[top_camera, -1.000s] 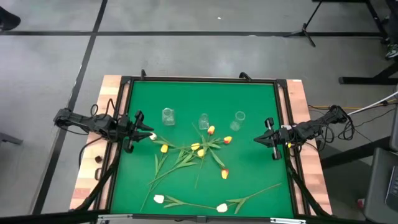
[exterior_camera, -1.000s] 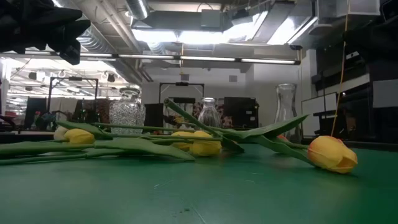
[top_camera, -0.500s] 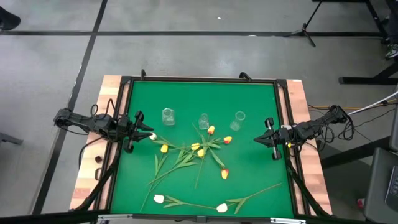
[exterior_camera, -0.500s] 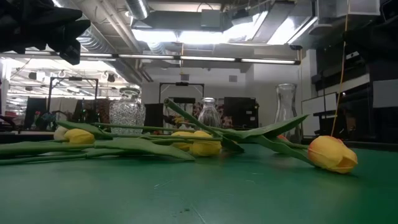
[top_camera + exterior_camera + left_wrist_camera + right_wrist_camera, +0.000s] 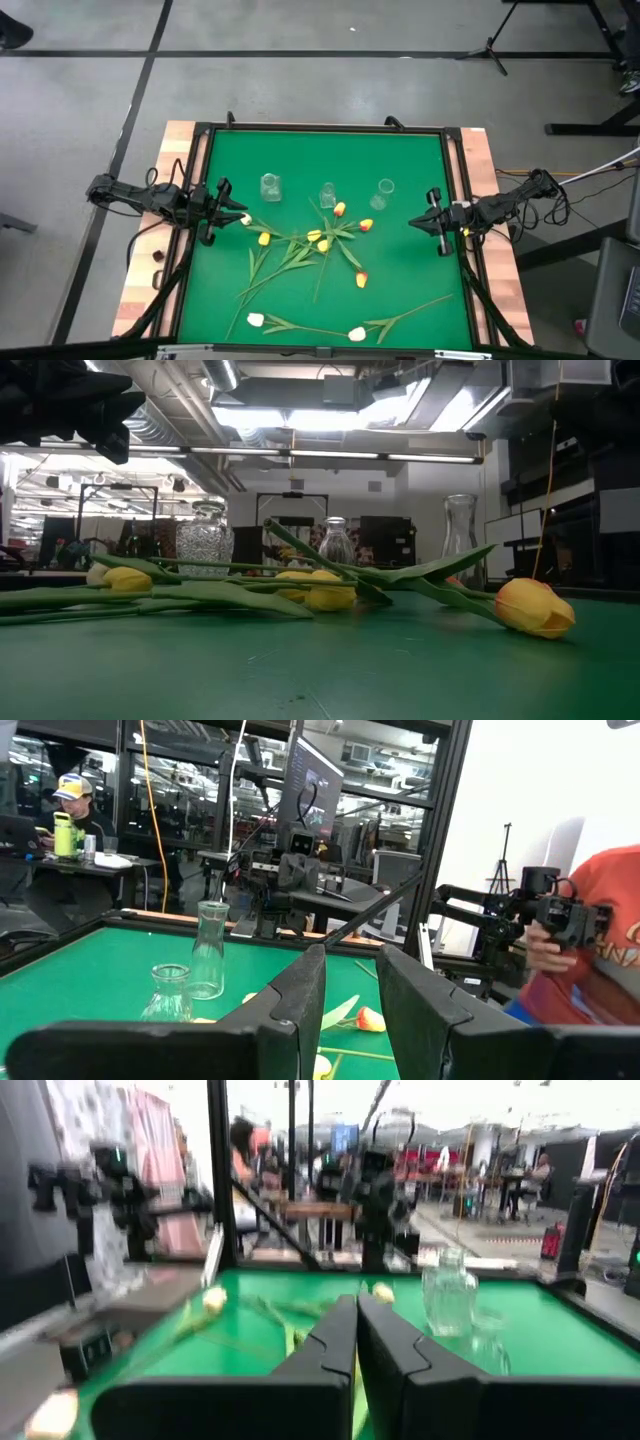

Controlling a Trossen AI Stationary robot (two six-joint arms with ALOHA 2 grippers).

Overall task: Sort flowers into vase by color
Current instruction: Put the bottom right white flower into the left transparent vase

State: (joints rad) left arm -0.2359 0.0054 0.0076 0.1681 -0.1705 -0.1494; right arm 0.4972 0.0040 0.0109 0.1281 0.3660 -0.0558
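Several tulips lie on the green table (image 5: 410,160), stems crossing in a loose pile at the middle (image 5: 310,245). Their heads are white (image 5: 246,219), yellow (image 5: 264,239) and orange-yellow (image 5: 361,280). Two white heads (image 5: 256,320) lie near the front edge. Three clear glass vases (image 5: 270,186), (image 5: 327,194), (image 5: 386,187) stand upright behind the pile. My left gripper (image 5: 236,213) hovers at the table's left beside a white head, fingers (image 5: 305,990) a little apart with nothing between them. My right gripper (image 5: 413,226) hovers at the right, shut and empty (image 5: 357,1320).
A raised black frame (image 5: 320,128) and wooden borders (image 5: 490,180) surround the table. There is bare green surface at the far side and at the near right. People and equipment show in the room beyond, one in an orange top (image 5: 600,960).
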